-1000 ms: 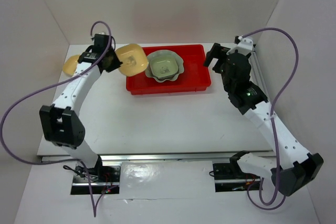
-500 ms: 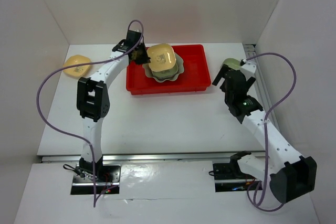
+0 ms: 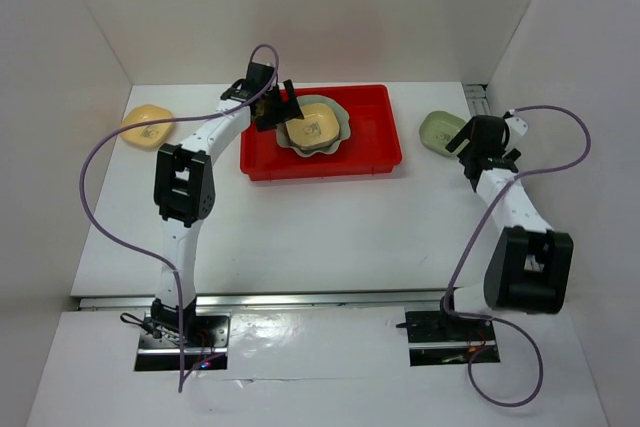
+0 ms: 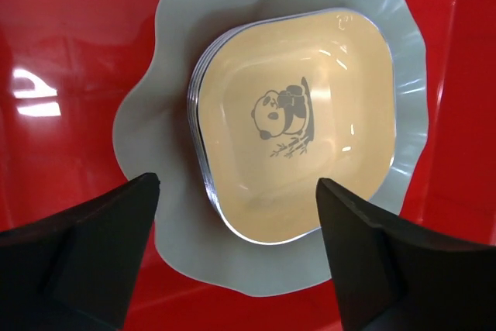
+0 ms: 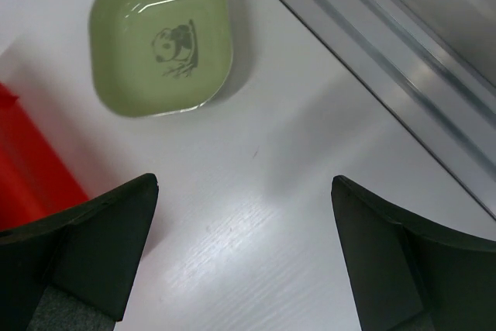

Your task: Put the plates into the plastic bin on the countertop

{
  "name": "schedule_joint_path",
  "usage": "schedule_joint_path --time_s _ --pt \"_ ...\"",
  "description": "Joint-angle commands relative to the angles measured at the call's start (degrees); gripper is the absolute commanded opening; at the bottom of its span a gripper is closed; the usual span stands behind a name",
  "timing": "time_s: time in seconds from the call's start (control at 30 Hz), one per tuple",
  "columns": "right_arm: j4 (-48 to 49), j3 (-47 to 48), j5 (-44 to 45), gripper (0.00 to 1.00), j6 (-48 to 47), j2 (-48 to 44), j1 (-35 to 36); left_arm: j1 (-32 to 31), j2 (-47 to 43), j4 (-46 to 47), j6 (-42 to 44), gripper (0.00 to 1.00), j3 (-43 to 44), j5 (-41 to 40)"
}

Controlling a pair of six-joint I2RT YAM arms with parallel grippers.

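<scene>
Place: a robot test cell in a lab, not a lived-in kitchen.
Enclosure: plain white walls [image 3: 330,7] box in a white desk [image 3: 300,237] on three sides.
Machines: a left arm [image 3: 182,187] and a right arm [image 3: 512,209], both white, stand on a metal rail [image 3: 320,298] at the desk's near edge.
Wiring: exposed purple cables [image 3: 84,187] loop loosely from the arms.
Props: a red bin [image 3: 375,132] and panda-print dishes [image 4: 298,125], laid out like practice pieces.
</scene>
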Motion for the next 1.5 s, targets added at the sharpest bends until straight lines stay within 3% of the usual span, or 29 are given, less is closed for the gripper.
schedule_joint_path --time_s 0.0,0.37,0.8,0.93,1.1,1.17,1.23,1.33,1.47 --pt "4.8 4.9 -5.7 1.0 -1.6 7.4 -3.1 0.1 -2.2 3.6 0.2 1.0 0.2 -0.2" --pt "8.6 16.9 -8.1 0.95 -2.4 25.4 -5.4 -0.4 -12.1 2.2 1.8 1.0 -2.8 -2.2" --pt "2.8 25.5 -1.4 0.79 -2.4 36.9 -5.4 -2.2 -25.1 -14.9 3.8 1.0 2.5 -15.0" --pt "1.7 26.3 -1.4 0.61 -1.2 39.6 -4.8 2.0 -29.3 -16.7 1.9 1.0 -1.0 -12.5" --pt "-0.9 28.3 -0.9 0.54 -1.2 42.5 -4.8 7.4 -31.6 -17.8 1.4 1.0 -4.9 -11.0" --pt "-2.0 29.2 -0.9 0.41 -0.5 43.3 -4.8 9.3 -31.6 -17.1 1.4 1.0 -6.8 -7.1" --pt "-3.2 29.9 -0.3 0.17 -0.5 43.9 -4.8 12.4 -30.2 -17.1 1.4 1.0 -8.2 -4.2" --pt "-5.4 30.5 2.2 0.0 1.9 43.2 -4.2 14.2 -29.5 -17.1 1.4 1.0 -9.2 -3.3" --pt "-8.6 33.7 4.8 0.0 6.1 41.1 -3.4 14.2 -28.9 -17.1 1.9 1.0 -10.0 -3.8"
